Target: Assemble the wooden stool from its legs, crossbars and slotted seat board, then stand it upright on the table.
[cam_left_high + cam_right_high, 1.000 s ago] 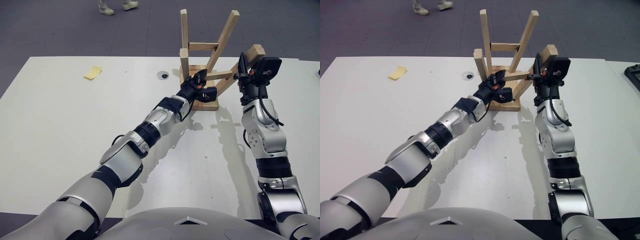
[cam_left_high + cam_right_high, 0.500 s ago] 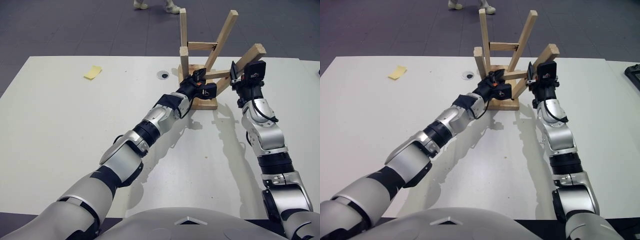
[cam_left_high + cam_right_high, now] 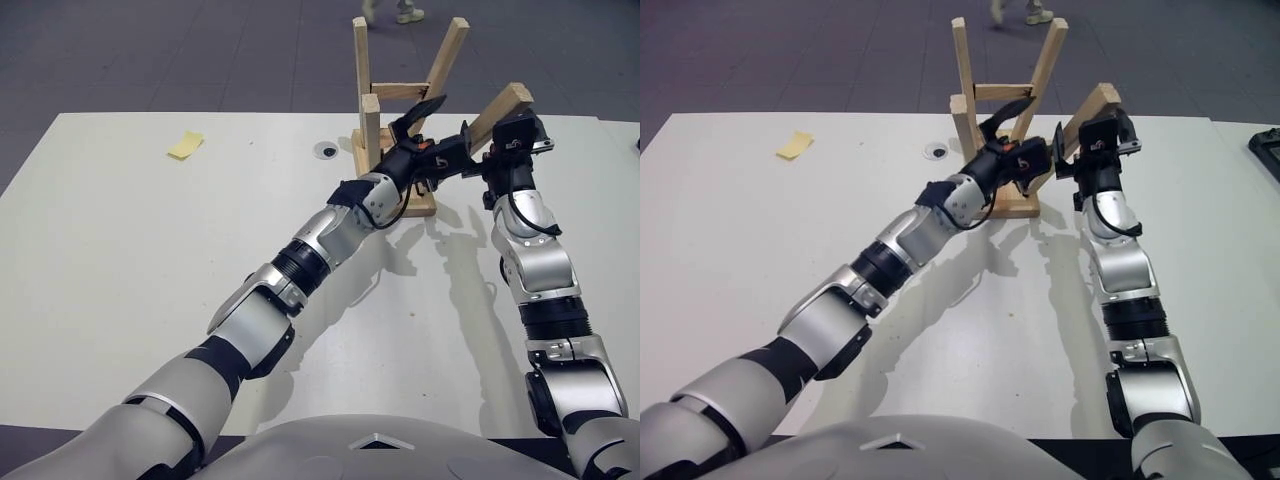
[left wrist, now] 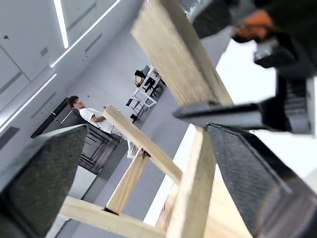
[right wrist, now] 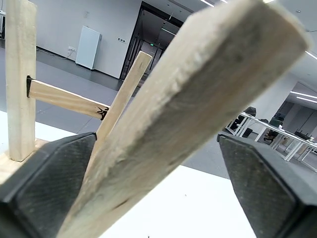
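The wooden stool sits upside down at the table's far side, its seat board [image 3: 415,207] on the table and its legs pointing up. Two long legs [image 3: 361,60] rise at the back, joined by a crossbar [image 3: 400,92]. A slanted leg [image 3: 512,100] leans out to the right. My left gripper [image 3: 432,138] is open among the legs above the board, and wood [image 4: 173,54] passes between its pads [image 4: 39,173]. My right gripper [image 3: 492,145] is open around the slanted leg [image 5: 188,89], whose pads [image 5: 49,173] stand wide on either side.
A yellow sticky note [image 3: 186,145] lies at the far left of the white table [image 3: 150,280]. A round cable hole [image 3: 326,150] is just left of the stool. A dark object [image 3: 1268,150] sits at the right table edge.
My left gripper has risen from the end of the front crossbar to up among the legs and has opened wide. My right gripper has shifted slightly along the slanted leg. The stool has moved a little.
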`<act>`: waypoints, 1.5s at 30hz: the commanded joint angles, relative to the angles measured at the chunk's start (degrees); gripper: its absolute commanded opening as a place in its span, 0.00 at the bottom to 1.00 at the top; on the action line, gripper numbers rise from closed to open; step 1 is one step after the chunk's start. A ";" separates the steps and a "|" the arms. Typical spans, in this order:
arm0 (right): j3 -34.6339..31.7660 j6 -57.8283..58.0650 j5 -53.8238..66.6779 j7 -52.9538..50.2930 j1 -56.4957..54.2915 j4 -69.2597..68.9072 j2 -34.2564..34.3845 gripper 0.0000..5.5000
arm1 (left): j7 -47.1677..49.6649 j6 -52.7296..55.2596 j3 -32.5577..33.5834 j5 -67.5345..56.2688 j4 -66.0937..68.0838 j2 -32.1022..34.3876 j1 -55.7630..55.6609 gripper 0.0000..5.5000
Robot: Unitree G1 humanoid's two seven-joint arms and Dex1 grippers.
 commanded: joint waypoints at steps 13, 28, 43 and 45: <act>-9.52 -0.79 10.27 8.92 10.86 -7.62 9.46 0.98 | 3.06 8.74 24.05 -25.26 -29.41 -0.97 2.62 0.98; -19.24 0.91 15.74 8.95 -0.01 -17.00 11.67 0.98 | 7.43 13.61 32.30 -29.60 -31.22 1.34 3.90 0.98; -19.80 1.79 11.59 9.43 -0.57 -13.79 12.54 0.98 | 7.60 14.24 31.85 -28.77 -30.55 2.19 4.43 0.98; -20.41 0.63 11.25 9.92 -2.25 -12.71 11.96 0.98 | 7.60 14.30 31.86 -28.75 -30.55 2.35 4.32 0.98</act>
